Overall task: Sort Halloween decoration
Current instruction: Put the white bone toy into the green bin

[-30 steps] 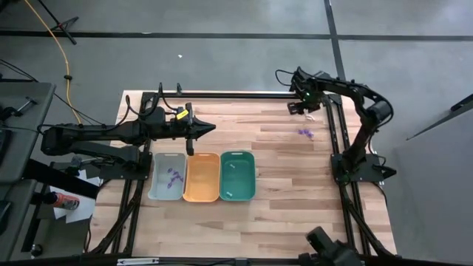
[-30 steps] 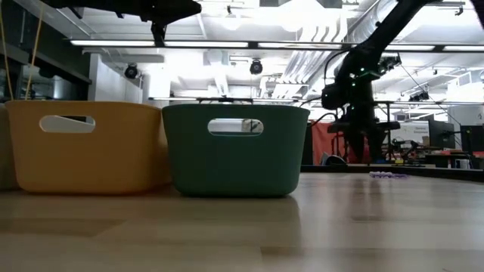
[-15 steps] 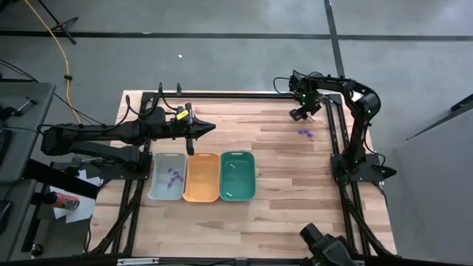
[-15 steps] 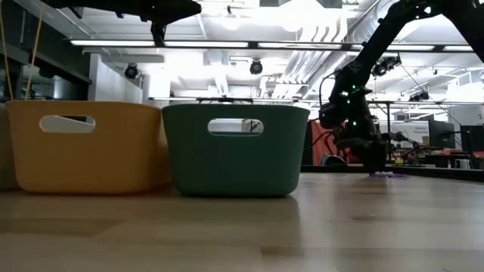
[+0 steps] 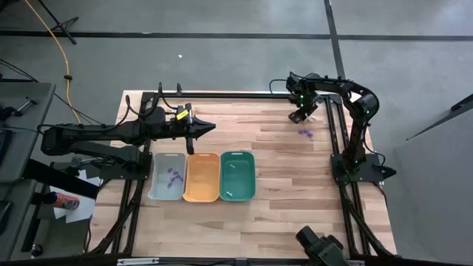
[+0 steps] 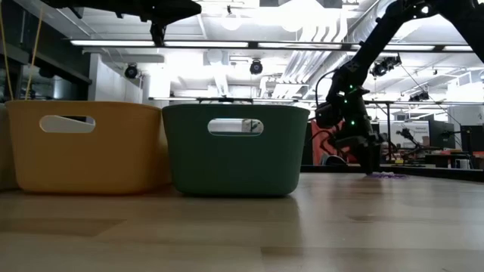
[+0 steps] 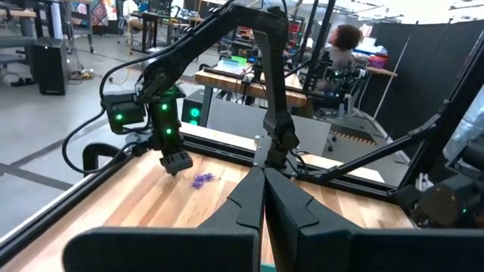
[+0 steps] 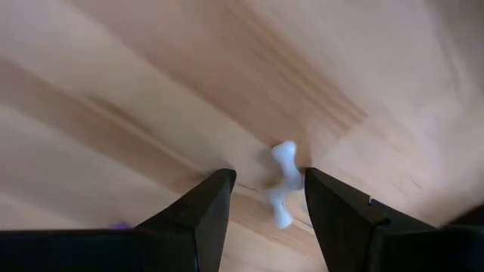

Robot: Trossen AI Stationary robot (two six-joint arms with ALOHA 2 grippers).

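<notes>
A small white bone-shaped piece [image 8: 283, 183] lies flat on the wooden table. My right gripper [image 8: 265, 198] points down over it, open, with one finger on either side and nothing held. This gripper [image 5: 299, 116] is at the table's far right. A purple piece [image 5: 305, 134] lies on the table just nearer than it and also shows in the low view [image 6: 388, 175]. Purple pieces [image 5: 174, 176] lie in the grey tray [image 5: 157, 185], and white pieces [image 5: 230, 168] lie in the teal tray [image 5: 247, 177]. My left gripper [image 5: 211, 127] waits shut and level above the trays.
The orange tray [image 5: 202, 177] stands between the grey and the teal one, left of the table's middle. A black frame rail [image 5: 334, 133] runs along the right edge, close to my right gripper. Bare wood lies between the trays and the purple piece.
My right gripper has sunk toward the table over the white piece and rolled about its own pointing line. The gap between its fingers is the same.
</notes>
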